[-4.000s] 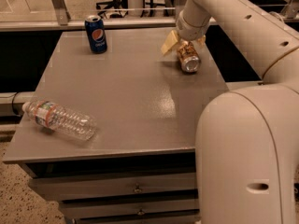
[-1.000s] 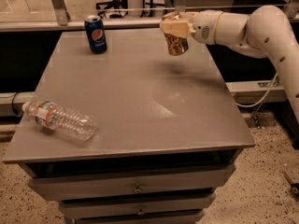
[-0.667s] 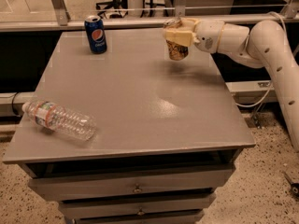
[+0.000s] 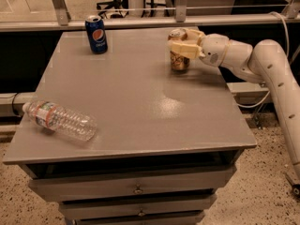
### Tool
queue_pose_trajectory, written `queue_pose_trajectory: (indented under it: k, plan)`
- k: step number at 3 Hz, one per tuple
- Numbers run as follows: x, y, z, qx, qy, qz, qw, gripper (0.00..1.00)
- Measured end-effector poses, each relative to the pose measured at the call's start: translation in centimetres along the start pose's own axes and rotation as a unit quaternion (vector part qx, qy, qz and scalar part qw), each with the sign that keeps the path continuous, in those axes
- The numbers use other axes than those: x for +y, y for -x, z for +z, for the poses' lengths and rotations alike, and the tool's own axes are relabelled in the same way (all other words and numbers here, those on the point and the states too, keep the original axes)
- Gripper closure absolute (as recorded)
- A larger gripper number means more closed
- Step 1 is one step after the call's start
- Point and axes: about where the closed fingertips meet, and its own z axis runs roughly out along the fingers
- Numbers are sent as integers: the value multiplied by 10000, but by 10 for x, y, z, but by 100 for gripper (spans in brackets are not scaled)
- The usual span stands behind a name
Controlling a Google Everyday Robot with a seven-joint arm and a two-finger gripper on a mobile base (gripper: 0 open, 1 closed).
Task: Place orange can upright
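The orange can (image 4: 179,60), orange-gold and brown with a silver top, stands upright on the grey table (image 4: 126,93) near its far right edge. My gripper (image 4: 180,45) reaches in from the right on a white arm (image 4: 248,64). Its cream fingers (image 4: 183,47) are wrapped around the can's upper half, shut on it. The can's base looks to be at or just above the tabletop; I cannot tell if it touches.
A blue Pepsi can (image 4: 96,34) stands upright at the far left of the table. A clear plastic water bottle (image 4: 60,121) lies on its side near the front left corner. Drawers (image 4: 136,189) sit under the tabletop.
The can was lying on its side four seconds ago. It has since been lifted, turned upright, and lowered toward the table. The arm has swung out to the right.
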Motion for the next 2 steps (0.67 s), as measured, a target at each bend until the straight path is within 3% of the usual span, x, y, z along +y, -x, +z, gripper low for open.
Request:
queue_pose_trajectory:
  k: [2]
  plan:
    - [4,-13,-19,-159,-106,285,9994,51]
